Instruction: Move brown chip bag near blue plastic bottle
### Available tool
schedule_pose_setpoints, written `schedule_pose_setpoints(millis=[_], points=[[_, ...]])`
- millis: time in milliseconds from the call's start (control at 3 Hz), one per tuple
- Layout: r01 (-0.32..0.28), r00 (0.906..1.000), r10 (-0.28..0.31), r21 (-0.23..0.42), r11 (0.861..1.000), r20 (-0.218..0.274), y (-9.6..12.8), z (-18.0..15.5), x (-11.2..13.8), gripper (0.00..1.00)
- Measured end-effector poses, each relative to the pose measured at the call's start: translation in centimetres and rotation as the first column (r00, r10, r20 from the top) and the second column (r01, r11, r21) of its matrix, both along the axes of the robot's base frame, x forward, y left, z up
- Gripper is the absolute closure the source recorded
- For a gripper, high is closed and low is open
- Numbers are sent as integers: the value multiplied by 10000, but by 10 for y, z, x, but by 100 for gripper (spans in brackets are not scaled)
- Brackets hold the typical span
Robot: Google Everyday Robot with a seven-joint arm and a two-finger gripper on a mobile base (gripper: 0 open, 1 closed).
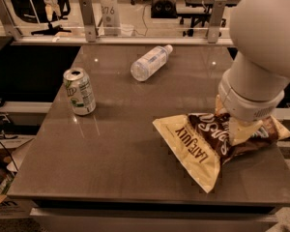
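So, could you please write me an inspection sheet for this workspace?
Surface: table, brown and glossy.
Job's things: brown chip bag lying at the near right; blue plastic bottle on its side at the far middle, well apart from the bag.
Clutter: soda can upright at the left.
Grippers: gripper down on the bag's right part.
Cables: dark cable off the table's left side.
Surroundings: railing behind the table.
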State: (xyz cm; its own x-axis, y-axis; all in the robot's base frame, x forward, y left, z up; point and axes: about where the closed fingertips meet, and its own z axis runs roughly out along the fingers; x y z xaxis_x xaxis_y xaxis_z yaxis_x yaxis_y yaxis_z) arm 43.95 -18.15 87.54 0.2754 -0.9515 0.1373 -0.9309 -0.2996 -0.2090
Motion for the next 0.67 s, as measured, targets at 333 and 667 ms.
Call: schedule_pose_setpoints(millis=[333,667], points=[[-576,9967,588,-234,9981,552,14,8,31,100],[-1031,9908,1047,-236,9944,861,27,10,67,100]])
